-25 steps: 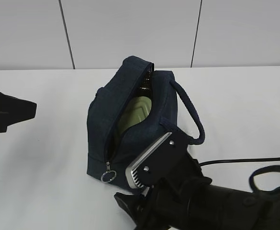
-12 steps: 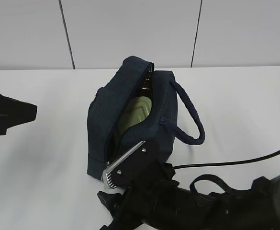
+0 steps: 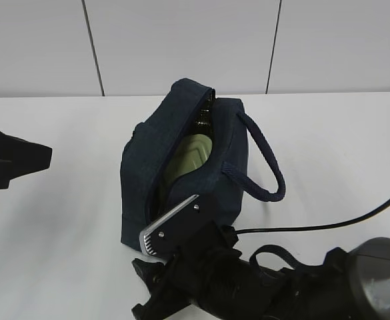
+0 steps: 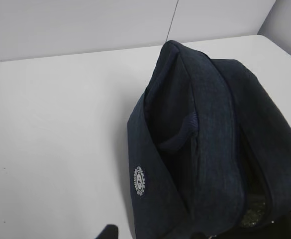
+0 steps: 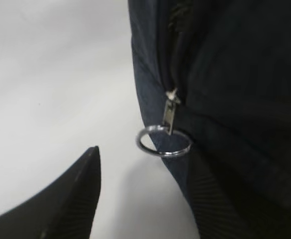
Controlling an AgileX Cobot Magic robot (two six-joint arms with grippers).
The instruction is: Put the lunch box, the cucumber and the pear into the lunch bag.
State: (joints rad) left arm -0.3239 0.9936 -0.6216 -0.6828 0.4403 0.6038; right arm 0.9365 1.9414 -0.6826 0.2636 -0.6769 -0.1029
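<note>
While bag gapes: lunch box (image 3: pixel 189 159) inside lunch bag (image 3: pixel 181 160); cucumber, pear unseen.
Right pincer (image 5: pixel 145 199): spread wide, straddling ring pull (image 5: pixel 163 141).
Left pincer: part open, empty.

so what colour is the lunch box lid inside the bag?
Pale sage green lid, seen through the navy lunch bag's open zipper; exterior view shows it best.

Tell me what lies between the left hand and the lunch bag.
Nothing: the exterior view shows only bare white table between the left hand and the lunch bag.

Navy lunch bag (image 3: pixel 181 160), sage-green lunch box (image 3: pixel 189 157) lid, silver ring pull (image 5: pixel 163 142).
</note>
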